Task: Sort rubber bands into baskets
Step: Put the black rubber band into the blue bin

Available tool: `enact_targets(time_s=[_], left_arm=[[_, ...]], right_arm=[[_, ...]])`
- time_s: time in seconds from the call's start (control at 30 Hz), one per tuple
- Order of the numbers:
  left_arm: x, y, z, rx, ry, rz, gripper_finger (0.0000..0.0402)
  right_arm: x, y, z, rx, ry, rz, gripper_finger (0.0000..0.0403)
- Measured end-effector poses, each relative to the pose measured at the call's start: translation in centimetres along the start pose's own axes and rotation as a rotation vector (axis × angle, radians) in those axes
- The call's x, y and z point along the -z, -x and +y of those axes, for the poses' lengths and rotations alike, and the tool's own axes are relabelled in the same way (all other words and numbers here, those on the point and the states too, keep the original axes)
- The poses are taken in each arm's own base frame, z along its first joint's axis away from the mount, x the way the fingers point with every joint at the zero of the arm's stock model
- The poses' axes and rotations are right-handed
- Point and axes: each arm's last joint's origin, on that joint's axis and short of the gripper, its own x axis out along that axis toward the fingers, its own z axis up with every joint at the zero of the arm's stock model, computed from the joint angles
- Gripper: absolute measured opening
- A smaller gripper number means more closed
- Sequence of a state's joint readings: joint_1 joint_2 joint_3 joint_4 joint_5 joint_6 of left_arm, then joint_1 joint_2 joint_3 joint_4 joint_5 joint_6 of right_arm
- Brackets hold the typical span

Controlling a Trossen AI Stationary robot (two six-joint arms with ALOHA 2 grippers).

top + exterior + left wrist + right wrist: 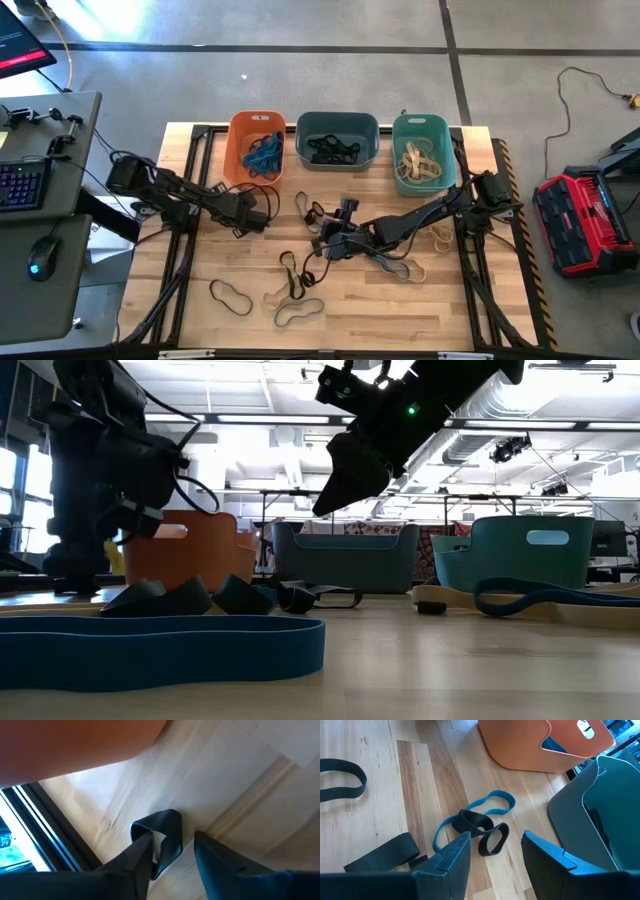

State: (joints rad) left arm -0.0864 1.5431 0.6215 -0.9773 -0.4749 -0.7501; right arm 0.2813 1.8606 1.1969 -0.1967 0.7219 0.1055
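Observation:
Three baskets stand in a row at the table's far side: orange holding blue rubber bands, slate holding black ones, teal holding tan ones. My left gripper is open, low over the wood just in front of the orange basket, with an upright black rubber band between its fingers. My right gripper hangs open above the table's middle, over a blue band and two black bands lying flat. It holds nothing. My left gripper comes slanting down at the black band, whose lower edge rests on the wood. One finger stands right against the band's side, and I cannot tell whether it touches. The other finger stands apart from it.
Loose bands lie over the near half of the table: black, tan, dark, blue and tan. A wide blue band lies close to the low camera. Dark frame rails run along the table's left side.

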Motion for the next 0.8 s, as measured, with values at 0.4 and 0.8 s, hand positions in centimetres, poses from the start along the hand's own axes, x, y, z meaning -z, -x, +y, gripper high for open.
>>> enact_targets(time_s=[0.4,0.8], left_arm=[[0.4,0.4,-0.2,0.039,-0.061,-0.013,0.0006],[2.5,4.1,-1.2,0.261,-0.099,-0.107,0.0001]], right_arm=[[0.0,0.0,0.0,0.000,0.001,0.000,0.0165],[0.1,0.9,1.0,-0.024,0.017,-0.014,0.0165]])
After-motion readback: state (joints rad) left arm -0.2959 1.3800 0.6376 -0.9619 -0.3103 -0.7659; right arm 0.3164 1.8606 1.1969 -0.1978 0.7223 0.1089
